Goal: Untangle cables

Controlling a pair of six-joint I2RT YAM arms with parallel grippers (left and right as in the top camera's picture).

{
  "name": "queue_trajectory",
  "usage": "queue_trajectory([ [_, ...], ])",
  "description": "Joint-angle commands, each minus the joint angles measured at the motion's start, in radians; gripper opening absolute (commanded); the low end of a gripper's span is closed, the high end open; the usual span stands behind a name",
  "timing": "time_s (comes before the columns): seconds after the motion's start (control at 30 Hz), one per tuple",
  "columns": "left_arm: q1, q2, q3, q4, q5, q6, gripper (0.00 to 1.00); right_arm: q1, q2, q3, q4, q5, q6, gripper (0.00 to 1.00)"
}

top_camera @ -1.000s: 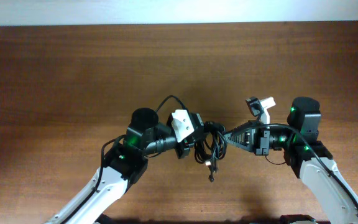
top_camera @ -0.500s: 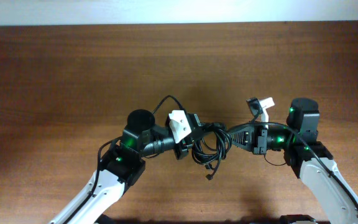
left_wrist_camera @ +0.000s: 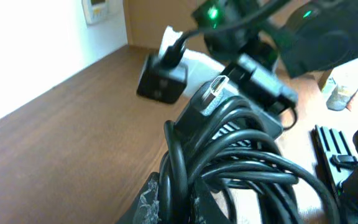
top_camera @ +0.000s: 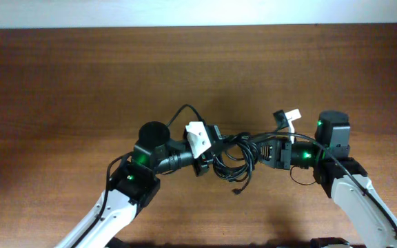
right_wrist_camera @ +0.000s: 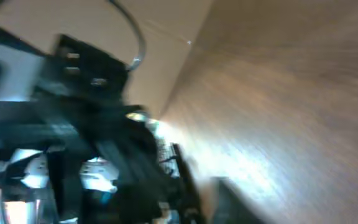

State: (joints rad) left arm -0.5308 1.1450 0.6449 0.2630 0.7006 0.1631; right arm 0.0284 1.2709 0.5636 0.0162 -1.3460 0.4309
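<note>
Dark brown wooden table, white wall behind, even light

The cables are bunching at the centre of the table, between my two grippers. My left gripper is holding the bundle's left side; my right gripper is meeting its right side. One loose end is trailing toward my side of the table. A plug is lying on top of the bundle, toward my right arm.
</note>
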Motion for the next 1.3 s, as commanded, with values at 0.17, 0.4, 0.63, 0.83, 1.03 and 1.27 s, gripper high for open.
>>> queue_trajectory([
  [0.17, -0.003, -0.055, 0.053, -0.187, 0.076, 0.187, 0.00, 0.002, 0.016, -0.021, 0.093, -0.039, 0.055, 0.68],
  [0.4, -0.003, -0.054, 0.053, -0.377, -0.063, 0.313, 0.00, 0.002, 0.002, -0.021, 0.254, -0.169, 0.184, 0.68],
  [0.63, -0.003, -0.053, 0.053, -0.417, -0.062, 0.344, 0.00, 0.002, -0.008, -0.021, 0.325, -0.200, 0.188, 0.68],
  [0.83, -0.004, -0.047, 0.053, -0.475, -0.081, 0.377, 0.00, 0.003, -0.008, -0.021, 0.348, -0.206, 0.237, 0.68],
  [1.03, -0.081, 0.001, 0.053, -0.419, -0.133, 0.376, 0.00, 0.005, -0.008, -0.021, 0.348, -0.206, 0.285, 0.79],
  [1.27, -0.127, 0.063, 0.053, -0.241, -0.267, 0.163, 0.00, 0.024, -0.008, -0.021, 0.360, -0.206, 0.280, 0.73],
])
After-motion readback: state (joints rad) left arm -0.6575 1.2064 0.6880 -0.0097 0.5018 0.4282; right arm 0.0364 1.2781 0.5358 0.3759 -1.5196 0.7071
